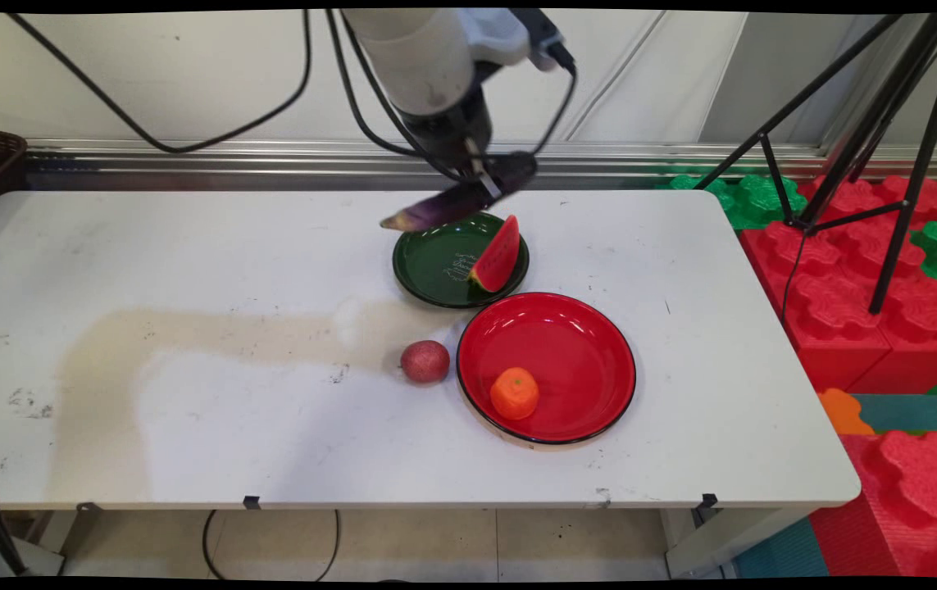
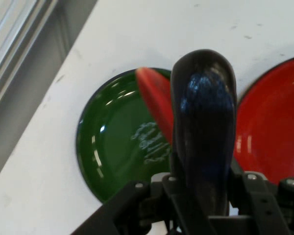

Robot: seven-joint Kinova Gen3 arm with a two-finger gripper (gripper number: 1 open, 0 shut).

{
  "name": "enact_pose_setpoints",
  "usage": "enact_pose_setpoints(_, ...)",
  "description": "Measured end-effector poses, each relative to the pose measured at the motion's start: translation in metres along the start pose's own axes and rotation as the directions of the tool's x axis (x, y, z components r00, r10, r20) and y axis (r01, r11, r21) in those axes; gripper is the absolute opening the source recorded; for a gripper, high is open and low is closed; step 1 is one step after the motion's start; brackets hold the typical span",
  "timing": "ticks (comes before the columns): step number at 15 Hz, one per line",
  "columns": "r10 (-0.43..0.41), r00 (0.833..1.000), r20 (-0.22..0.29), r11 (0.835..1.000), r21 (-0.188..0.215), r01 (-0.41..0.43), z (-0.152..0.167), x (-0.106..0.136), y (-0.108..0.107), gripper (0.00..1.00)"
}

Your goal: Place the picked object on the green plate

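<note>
- the claw is pinching an eggplant near its dark end, so the paler tip droops to the left; it hangs in the air over the green plate's far rim
- a watermelon slice leans on that plate's right side, leaving the left half bare
- the red plate just in front has an orange near its front edge; a red apple sits on the table just left of it

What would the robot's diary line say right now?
end effector: shut on eggplant | above green plate | watermelon slice on it | orange on red plate
</note>
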State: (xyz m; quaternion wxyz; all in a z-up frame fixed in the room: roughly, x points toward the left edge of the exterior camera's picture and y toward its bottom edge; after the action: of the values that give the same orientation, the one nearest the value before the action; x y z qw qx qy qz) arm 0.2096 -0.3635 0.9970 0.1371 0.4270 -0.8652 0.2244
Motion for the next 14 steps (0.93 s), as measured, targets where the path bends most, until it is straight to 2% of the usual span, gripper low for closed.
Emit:
enact_pose_setpoints(4,-0.075,0.997,0.003,0.996,0.057,0.074,0.005,-0.006,-0.028,0.00)
enact_pose_setpoints(9,-0.096,0.995,0.018,0.989,0.111,0.093,0.036,-0.007,-0.062,0.00)
enact_pose_setpoints(14,-0.080,0.995,0.064,0.992,0.101,0.073,0.091,-0.010,-0.085,0.00)
